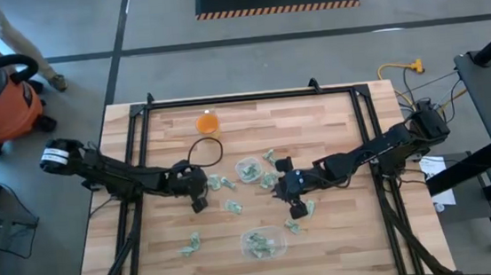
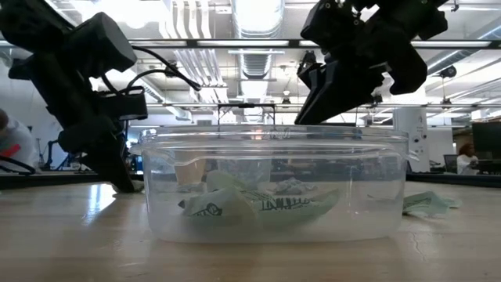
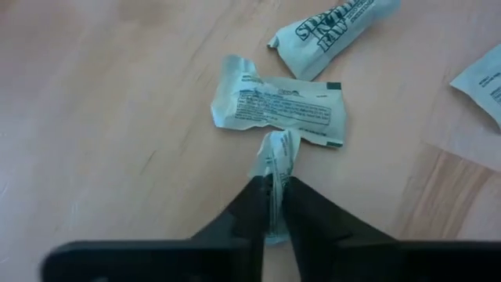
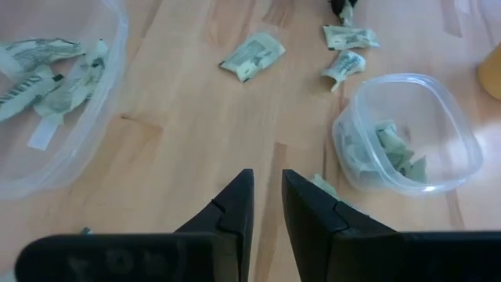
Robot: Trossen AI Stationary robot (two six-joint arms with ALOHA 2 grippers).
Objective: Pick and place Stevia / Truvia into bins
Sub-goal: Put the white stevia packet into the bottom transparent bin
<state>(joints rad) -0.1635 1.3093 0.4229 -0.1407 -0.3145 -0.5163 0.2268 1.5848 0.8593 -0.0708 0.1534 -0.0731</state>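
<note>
Pale green-and-white Stevia sachets lie scattered flat on the wooden table (image 1: 334, 130). More sit inside the small round clear cup (image 1: 248, 168) and the larger clear tub (image 1: 264, 243). My left gripper (image 1: 199, 202) slants down to the table left of the cup and is shut on one crumpled sachet (image 3: 278, 157). A flat sachet (image 3: 282, 110) lies just beyond that one. My right gripper (image 4: 266, 196) hangs above the table right of the tub, its fingers a narrow gap apart with only wood showing between them. A sachet corner (image 4: 321, 184) peeks out beside one finger. My left gripper pinches the crumpled sachet between its two fingers, which cover its near end (image 3: 274, 188). The fingers slant down from the table's left side. The sachet's free end (image 3: 280, 145) sticks out past the fingertips, low over the wood and close to the flat sachet.
An orange cup (image 1: 207, 121) stands at the far middle of the table, with a black cable loop (image 1: 204, 150) beside it. Loose sachets lie at the near left (image 1: 191, 243) and between the two bins (image 1: 232, 207). A person with an orange vacuum (image 1: 1, 96) is off the table's far left.
</note>
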